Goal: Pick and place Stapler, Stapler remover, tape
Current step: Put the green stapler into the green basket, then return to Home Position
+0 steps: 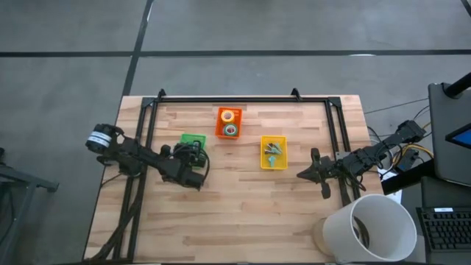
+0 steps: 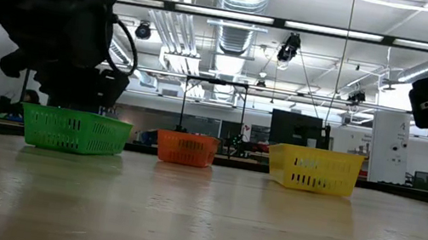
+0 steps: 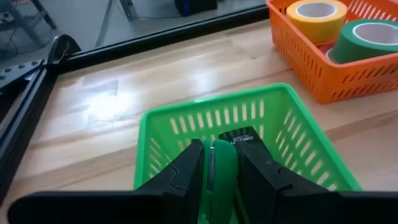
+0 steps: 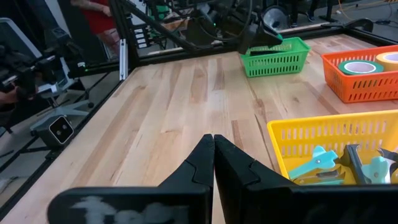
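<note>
Left gripper (image 3: 214,177) hangs over the green slotted plastic basket (image 3: 186,121), fingers clamped on a slim green object whose identity cannot be told. Centre: orange slotted plastic basket (image 1: 220,126) holds a yellow ring-shaped tape roll (image 3: 318,14) and a green one (image 3: 367,38). Yellow slotted plastic basket (image 4: 323,134) contains small teal claw-like pieces (image 4: 317,162). Right gripper (image 4: 214,149) waits above bare wooden table (image 1: 250,210) beside the yellow basket, fingers pressed together, empty. Black stapler not visible

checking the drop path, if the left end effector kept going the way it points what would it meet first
Most likely the green basket: the left end effector, shut on a green object, points into it; depth is unclear.
</note>
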You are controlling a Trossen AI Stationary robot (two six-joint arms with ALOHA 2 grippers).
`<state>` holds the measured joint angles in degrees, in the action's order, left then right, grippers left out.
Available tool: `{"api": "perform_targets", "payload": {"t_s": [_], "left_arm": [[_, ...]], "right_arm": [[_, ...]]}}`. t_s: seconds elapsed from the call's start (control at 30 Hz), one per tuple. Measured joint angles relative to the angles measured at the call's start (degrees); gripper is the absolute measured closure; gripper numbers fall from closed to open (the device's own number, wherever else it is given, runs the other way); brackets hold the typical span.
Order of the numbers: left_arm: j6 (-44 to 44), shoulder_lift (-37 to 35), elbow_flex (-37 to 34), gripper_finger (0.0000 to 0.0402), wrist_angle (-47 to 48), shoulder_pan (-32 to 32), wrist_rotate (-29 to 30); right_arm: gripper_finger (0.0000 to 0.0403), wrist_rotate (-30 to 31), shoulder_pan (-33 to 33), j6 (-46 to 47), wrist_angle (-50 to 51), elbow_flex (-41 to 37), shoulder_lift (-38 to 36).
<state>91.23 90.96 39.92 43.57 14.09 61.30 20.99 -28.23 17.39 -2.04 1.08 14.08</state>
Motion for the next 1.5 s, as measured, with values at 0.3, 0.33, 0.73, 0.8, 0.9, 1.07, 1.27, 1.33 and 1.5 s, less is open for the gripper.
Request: {"api": "perform_targets", "payload": {"t_s": [0.3, 0.33, 0.73, 0.8, 0.9, 1.07, 1.27, 1.33, 1.5], "left_arm": [[2.4, 0.0, 0.0, 0.0297, 0.0, 0.0, -0.3], [2.3, 0.0, 0.0, 0.0289, 0.0, 0.0, -0.3], [2.0, 0.0, 0.0, 0.0175, -0.3, 0.3, -2.0], [2.0, 0.0, 0.0, 0.0173, -1.4, 0.6, -2.0], [1.3, -0.2, 0.1, 0.0173, -2.7, 1.4, -2.0], [-3.1, -0.2, 2.6, 0.0172, -5.5, 3.5, -1.1], [-21.8, -0.2, 3.0, 0.0184, -26.6, 5.6, 0.3], [-29.1, -0.2, 3.0, 0.0202, -34.3, 6.1, 0.3], [-42.0, -0.2, 3.0, 0.0280, -47.7, 6.9, 0.3]], "right_arm": [[0.0394, 0.0, 0.0, 0.0, 0.0, 0.0, 0.0], [0.0394, 0.0, 0.0, 0.0, 0.0, 0.0, 0.0], [0.0394, 0.0, 0.0, 0.0, 0.0, 0.0, 0.0], [0.0394, 0.0, 0.0, 0.0, 0.0, 0.0, 0.0], [0.0394, 0.0, 0.0, 0.0, 0.0, 0.0, 0.0], [0.0394, 0.0, 0.0, 0.0, 0.0, 0.0, 0.0], [0.0394, 0.0, 0.0, 0.0, 0.0, 0.0, 0.0], [0.0394, 0.0, 0.0, 0.0, 0.0, 0.0, 0.0], [0.0394, 0.0, 0.0, 0.0, 0.0, 0.0, 0.0]]}}
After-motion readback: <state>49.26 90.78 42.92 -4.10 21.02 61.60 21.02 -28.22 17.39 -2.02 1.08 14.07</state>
